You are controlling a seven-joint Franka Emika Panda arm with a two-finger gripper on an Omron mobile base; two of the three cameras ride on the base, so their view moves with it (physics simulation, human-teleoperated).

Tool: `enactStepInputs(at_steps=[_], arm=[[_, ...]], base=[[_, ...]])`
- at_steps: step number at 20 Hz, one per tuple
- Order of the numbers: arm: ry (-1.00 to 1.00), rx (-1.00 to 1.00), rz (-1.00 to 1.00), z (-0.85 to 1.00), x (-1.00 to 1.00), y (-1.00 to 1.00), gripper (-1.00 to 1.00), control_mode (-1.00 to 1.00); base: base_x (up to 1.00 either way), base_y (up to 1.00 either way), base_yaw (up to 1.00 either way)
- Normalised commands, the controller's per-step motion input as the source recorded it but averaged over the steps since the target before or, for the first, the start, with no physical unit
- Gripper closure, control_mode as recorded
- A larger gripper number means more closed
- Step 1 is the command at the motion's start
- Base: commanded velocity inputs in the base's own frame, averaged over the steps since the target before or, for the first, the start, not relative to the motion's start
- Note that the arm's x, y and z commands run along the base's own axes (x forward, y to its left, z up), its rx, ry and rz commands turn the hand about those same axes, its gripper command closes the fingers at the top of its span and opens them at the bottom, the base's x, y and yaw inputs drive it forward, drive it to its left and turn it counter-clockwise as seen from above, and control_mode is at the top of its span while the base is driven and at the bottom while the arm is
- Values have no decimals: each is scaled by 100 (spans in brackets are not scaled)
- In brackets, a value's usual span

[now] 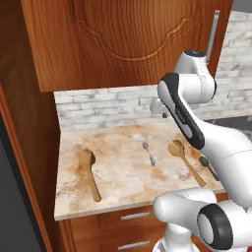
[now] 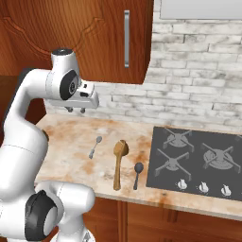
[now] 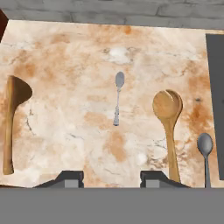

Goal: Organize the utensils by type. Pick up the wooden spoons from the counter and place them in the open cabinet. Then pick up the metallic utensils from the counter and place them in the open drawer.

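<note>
Two wooden spoons lie on the counter (image 1: 118, 184): one at the left (image 1: 88, 172) (image 3: 12, 118), one right of the middle (image 1: 184, 160) (image 2: 119, 163) (image 3: 168, 122). Between them lies the slim silver spoon (image 1: 148, 152) (image 2: 95, 146) (image 3: 118, 103). The darker small spoon (image 1: 207, 166) (image 2: 137, 174) (image 3: 205, 155) rests beside the right wooden spoon, close to the stove. My gripper (image 2: 75, 109) (image 3: 111, 178) hangs above the counter's middle, pointing down, open, with nothing between its fingers. The open drawer is out of view.
A black stove top (image 2: 194, 160) sits flush in the counter on the right. An upper wall cabinet (image 1: 123, 39) hangs over the counter, just above my hand. A tall reddish-brown panel (image 1: 19, 123) bounds the counter's left end. Closed drawers (image 1: 133, 215) run under the front edge.
</note>
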Motion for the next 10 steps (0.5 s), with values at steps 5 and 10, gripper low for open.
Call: enactStepInputs(at_steps=[5, 10], arm=[[0, 0, 0, -5, -1, -7, -100, -100], [-1, 0, 0, -18, -23, -30, -100, -100]], base=[[0, 0, 0], [0, 0, 0]])
